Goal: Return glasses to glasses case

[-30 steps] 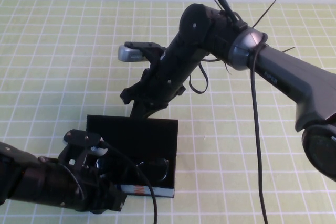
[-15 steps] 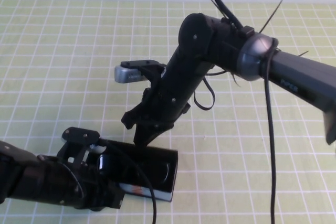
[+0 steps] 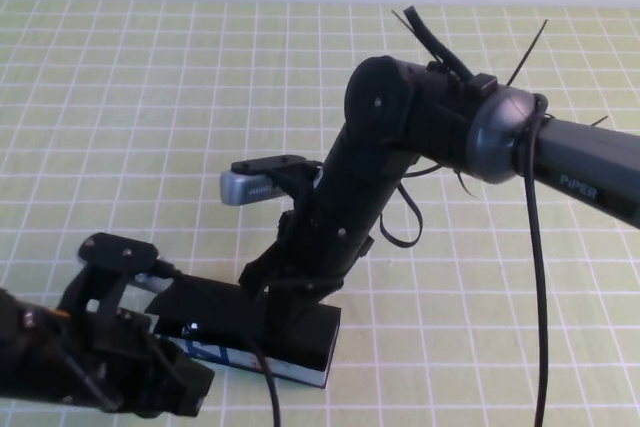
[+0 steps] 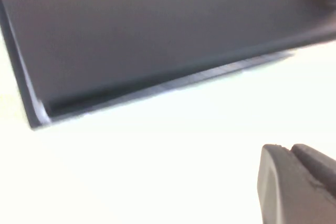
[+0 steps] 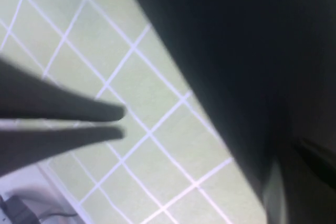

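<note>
**Mia:** What was the black rectangular hard glasses case (image 3: 262, 332) like?

**Ben:** It was a flat black box with a blue and white patterned front side. It lay on the green checked tablecloth (image 3: 150, 97). The lid looked down, or almost down.

**Mia:** Where was it from the right gripper (image 3: 285, 315)?

**Ben:** Right under it. The right gripper pointed down at the lid, touching it or just above it. In the right wrist view its two fingers (image 5: 94, 111) were pinched together with nothing between them.

**Mia:** And the left gripper (image 3: 150, 372)?

**Ben:** It sat just beside the case, at the end away from the right gripper. It was shut, with nothing in its grip. Its wrist view showed the dark flat side of the case, very close, with a bright area past its edge and the gripper's own fingertips.

**Mia:** Could you see the black thick-rimmed glasses?

**Ben:** No. They were hidden. I think they were inside the case, but I could not be sure.

**Mia:** How would the case feel to handle?

**Ben:** I think it was stiff and light, so it would not bend. The top looked smooth, so fingers could slip on it. Being light, it could slide on the cloth when pushed.

**Mia:** Where would you hold it?

**Ben:** I would press flat on the middle of the lid, and steady one short end. The glasses inside could break, so I would push softly.
</note>
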